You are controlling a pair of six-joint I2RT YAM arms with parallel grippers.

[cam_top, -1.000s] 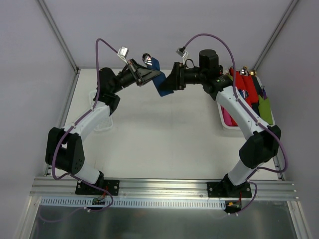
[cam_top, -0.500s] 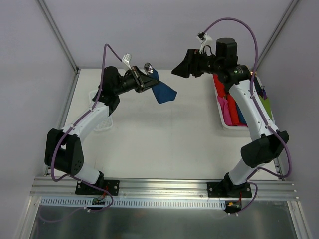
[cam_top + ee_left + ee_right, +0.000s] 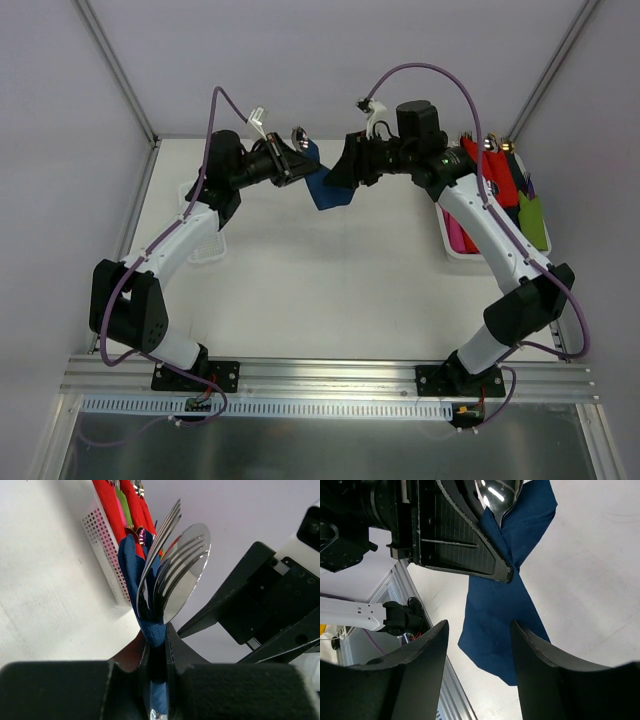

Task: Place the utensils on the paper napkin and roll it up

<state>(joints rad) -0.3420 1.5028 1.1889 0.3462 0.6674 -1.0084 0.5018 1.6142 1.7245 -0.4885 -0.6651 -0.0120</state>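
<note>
The paper napkin (image 3: 495, 615), dark navy, is off the table (image 3: 320, 300), held up in the air to the left of the white basket (image 3: 462, 255) that sits at the table's right edge. Its upper part is bunched around the utensils, a fork (image 3: 162, 537) and a spoon (image 3: 187, 565). Their shiny heads stick up out of the wrap close together, and their handles are hidden inside the paper. The lower part of the sheet hangs loose as a wide flap, not rolled.

The left gripper (image 3: 156, 640) is clamped on the wrapped bundle just below the heads, on the side farther from the basket, with its jaws pressed tight against the blue paper. The right gripper (image 3: 479, 630) reaches in from the basket's side with its jaws apart. The hanging flap shows between its fingers (image 3: 420, 675); I cannot tell whether they touch the paper. In the basket lie rolled napkins (image 3: 495, 165) in red, pink and green.
</note>
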